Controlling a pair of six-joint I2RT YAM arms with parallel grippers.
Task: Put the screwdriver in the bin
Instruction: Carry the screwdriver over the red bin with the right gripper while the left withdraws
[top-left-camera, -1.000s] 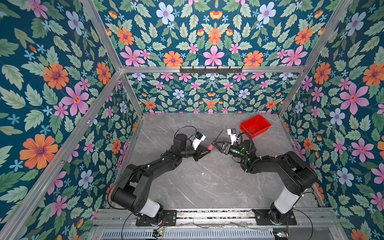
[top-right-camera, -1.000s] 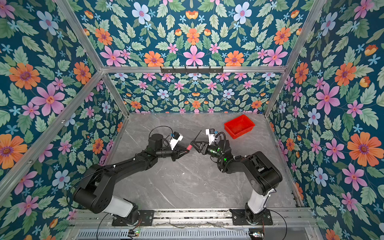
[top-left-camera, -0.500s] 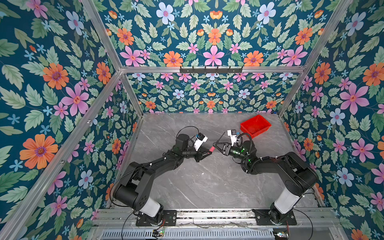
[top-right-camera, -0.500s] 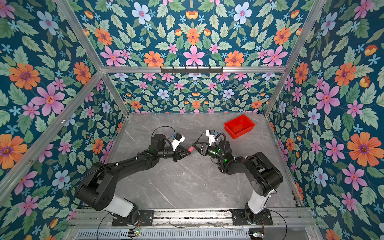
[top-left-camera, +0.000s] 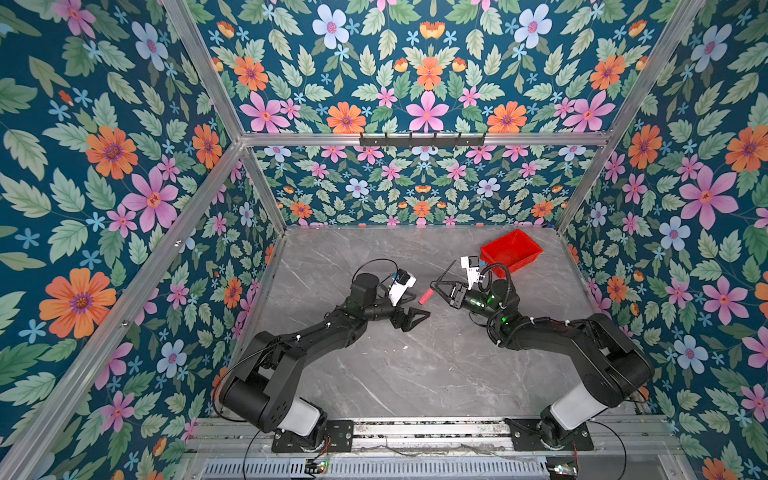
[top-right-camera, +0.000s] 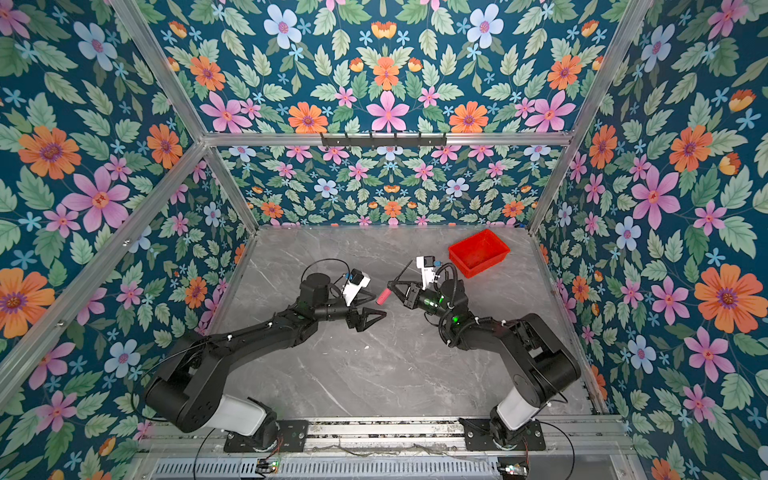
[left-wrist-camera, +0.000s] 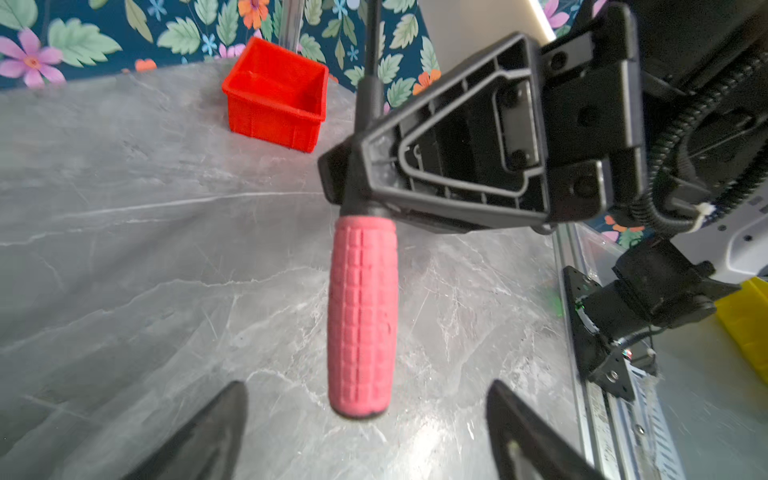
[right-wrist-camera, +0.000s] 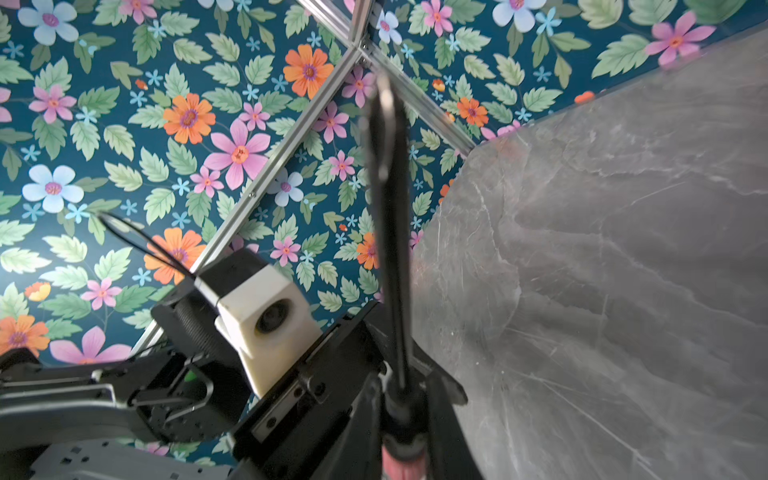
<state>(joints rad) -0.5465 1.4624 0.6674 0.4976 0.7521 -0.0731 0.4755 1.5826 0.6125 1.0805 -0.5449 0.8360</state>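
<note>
Red bin (top-left-camera: 512, 250) stands apart from screwdriver (top-left-camera: 427, 296) gripped by right end effector (top-left-camera: 433, 286).

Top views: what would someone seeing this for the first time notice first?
The pink-handled screwdriver stands out, held above the table mid-scene by the right gripper, which is shut on its black collar. The left gripper stands open right beside the handle, touching nothing. The bright red bin sits empty in the far right corner.

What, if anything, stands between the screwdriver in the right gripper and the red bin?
Nothing visible does: the right gripper holds the screwdriver by its collar, and the table between it and the bin carries nothing.
</note>
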